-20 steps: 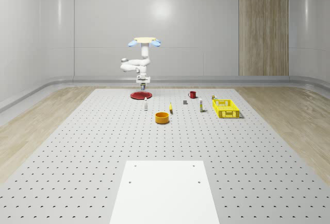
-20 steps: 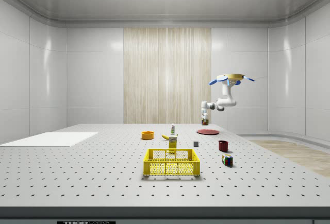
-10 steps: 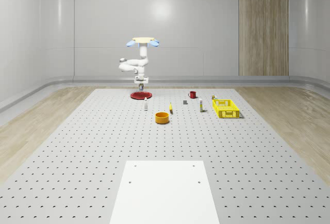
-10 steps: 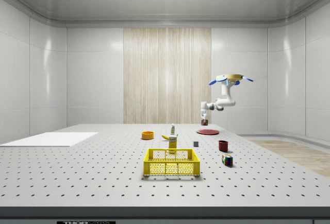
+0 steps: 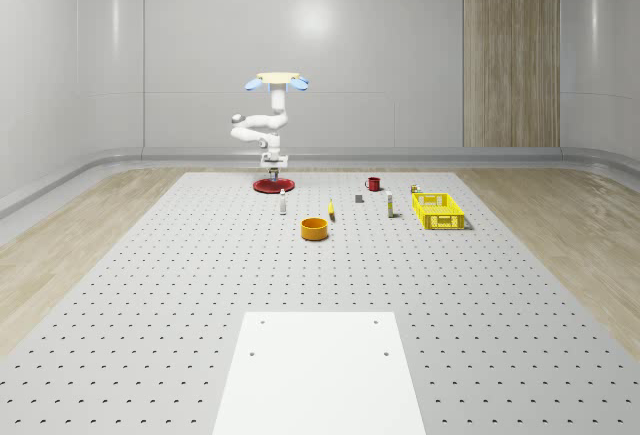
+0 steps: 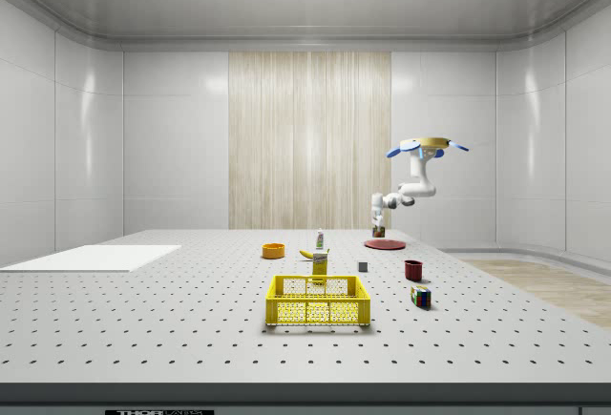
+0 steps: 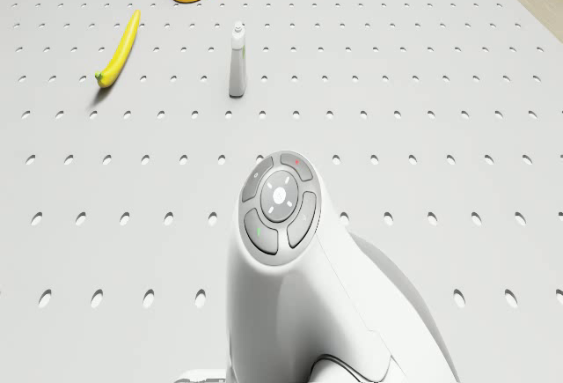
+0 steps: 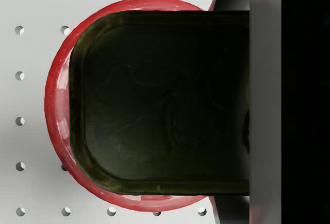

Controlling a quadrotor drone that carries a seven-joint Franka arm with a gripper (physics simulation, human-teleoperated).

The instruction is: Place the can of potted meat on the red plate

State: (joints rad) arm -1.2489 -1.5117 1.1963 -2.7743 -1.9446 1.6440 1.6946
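The drone (image 5: 278, 81) hovers over the table's far end, beside the red plate (image 5: 272, 186). Its arm bends down, and the gripper (image 5: 272, 166) hangs directly above the plate, shut on the can of potted meat (image 5: 272, 172). In the side view the gripper (image 6: 379, 222) holds the can (image 6: 379, 233) just over the plate (image 6: 384, 243); I cannot tell whether they touch. In the wrist view the can's dark rounded top (image 8: 160, 100) covers most of the plate, whose red rim (image 8: 55, 105) shows around it. One dark finger (image 8: 265, 100) lies against the can's side.
Nearer than the plate stand a small white bottle (image 7: 237, 70), a banana (image 7: 119, 48) and a yellow bowl (image 5: 315, 228). To the whole-scene view's right are a red mug (image 5: 373, 184), a small grey block (image 5: 359, 197) and a yellow basket (image 5: 438, 210). A white sheet (image 5: 320, 370) lies at the near end.
The gripper has come down with the can, closer to the red plate, as the arm folded lower. The drone has shifted slightly to the whole-scene view's left.
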